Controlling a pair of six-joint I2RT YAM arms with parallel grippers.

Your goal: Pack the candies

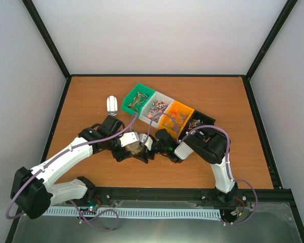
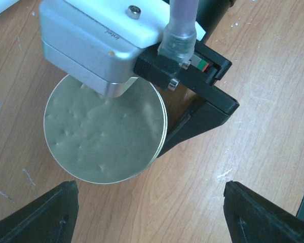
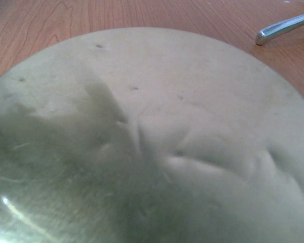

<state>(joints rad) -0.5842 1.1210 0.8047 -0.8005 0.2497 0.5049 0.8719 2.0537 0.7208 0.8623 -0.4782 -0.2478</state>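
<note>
The candies lie in heaps in a row of bins: green (image 1: 137, 99), white (image 1: 157, 107), orange (image 1: 175, 117) and black (image 1: 195, 123). In front of the bins, a round container with a dented silvery top (image 2: 105, 134) stands on the table, and both grippers meet at it (image 1: 137, 147). My left gripper (image 2: 149, 205) is open just short of it, with only bare wood between its fingers (image 2: 50, 212). My right gripper (image 1: 151, 144) hangs over the container, one black finger (image 2: 205, 111) beside its rim. The silvery top (image 3: 152, 136) fills the right wrist view, hiding the fingers.
A metal scoop (image 1: 112, 104) lies left of the green bin; its handle (image 3: 286, 26) shows in the right wrist view. The wooden table (image 1: 91, 96) is ringed by a black frame and white walls.
</note>
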